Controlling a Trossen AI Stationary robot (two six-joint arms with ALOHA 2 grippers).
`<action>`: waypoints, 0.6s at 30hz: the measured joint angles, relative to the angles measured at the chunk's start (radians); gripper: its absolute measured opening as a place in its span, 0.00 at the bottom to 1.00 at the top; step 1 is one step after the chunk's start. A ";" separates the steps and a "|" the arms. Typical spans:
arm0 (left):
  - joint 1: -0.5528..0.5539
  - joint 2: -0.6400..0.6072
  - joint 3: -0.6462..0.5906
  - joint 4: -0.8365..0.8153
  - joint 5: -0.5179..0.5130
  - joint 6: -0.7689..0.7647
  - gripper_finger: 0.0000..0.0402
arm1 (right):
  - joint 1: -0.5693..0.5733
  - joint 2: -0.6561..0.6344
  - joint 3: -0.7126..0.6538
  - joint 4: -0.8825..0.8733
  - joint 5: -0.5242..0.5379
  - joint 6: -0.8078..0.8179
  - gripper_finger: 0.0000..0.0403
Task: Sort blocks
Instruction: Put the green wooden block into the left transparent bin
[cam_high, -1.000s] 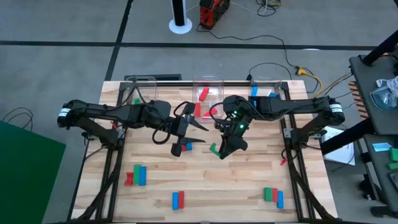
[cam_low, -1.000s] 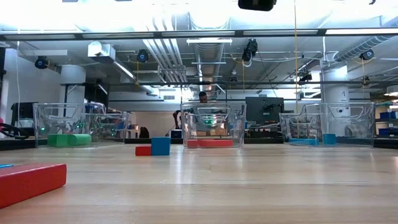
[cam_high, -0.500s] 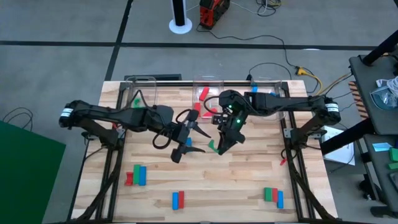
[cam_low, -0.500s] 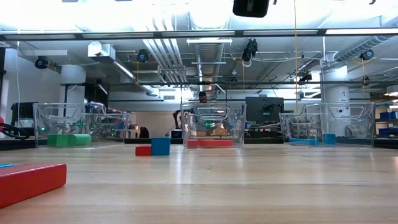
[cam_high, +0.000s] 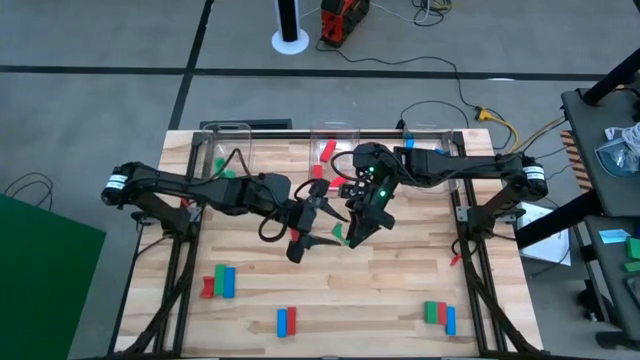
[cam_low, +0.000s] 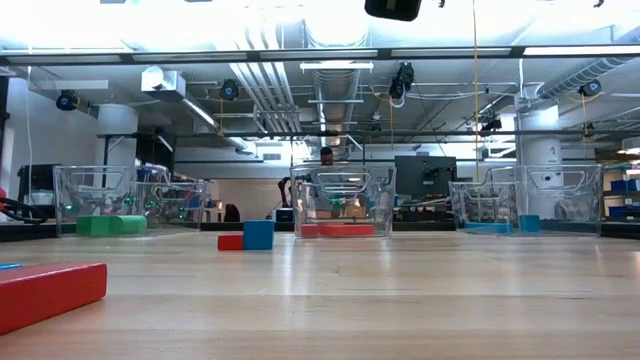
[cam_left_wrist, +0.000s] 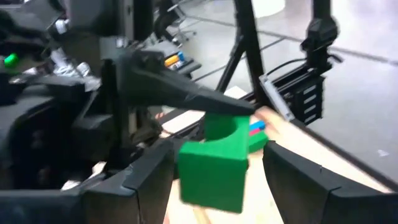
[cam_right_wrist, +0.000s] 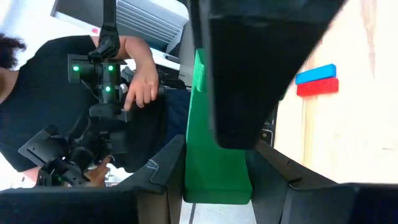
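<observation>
Midair, solid green block (cam_high: 340, 235) between right gripper (cam_high: 345, 238) fingers.

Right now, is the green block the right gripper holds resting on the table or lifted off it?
Lifted. The right gripper pinches the green block between its fingers, and the right wrist view shows the room under it; the open left gripper reaches in alongside.

both arms reach to table centre; left end effector (cam_high: 322, 226) spread, right end effector (cam_high: 347, 236) clamped.

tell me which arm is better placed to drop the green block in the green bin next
Probably left. The right gripper holds the green block mid-table, the open left gripper straddles it, and the bin with green blocks stands at the far edge on the left arm's side.
</observation>
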 joint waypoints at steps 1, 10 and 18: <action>0.000 0.001 0.000 0.002 0.012 -0.001 0.55 | 0.000 0.000 0.000 0.002 0.000 0.000 0.31; 0.006 0.012 0.000 0.036 0.054 -0.016 0.41 | 0.000 -0.001 0.000 0.010 -0.005 -0.007 0.31; 0.008 0.012 0.000 0.032 0.063 -0.009 0.28 | 0.000 -0.001 0.000 0.005 -0.011 -0.006 0.31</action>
